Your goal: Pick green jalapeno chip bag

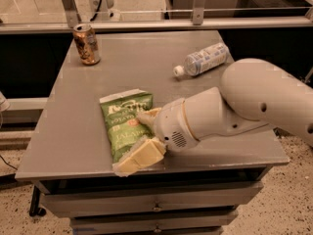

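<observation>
The green jalapeno chip bag (122, 124) lies flat on the grey table (73, 131), near its front edge, with its white sealed end towards the back. My gripper (142, 137) is low over the bag's right side. Its cream fingers are apart: one finger (146, 115) rests by the bag's right edge, the other (139, 156) lies over the bag's lower front corner. The jaws are open and straddle part of the bag and are starting to close on it. The bag's lower right part is hidden by the gripper.
A brown drink can (86, 44) stands at the table's back left. A clear plastic water bottle (204, 59) lies on its side at the back right. My white arm (244, 106) crosses the table's right front. A metal rail (156, 22) runs behind the table.
</observation>
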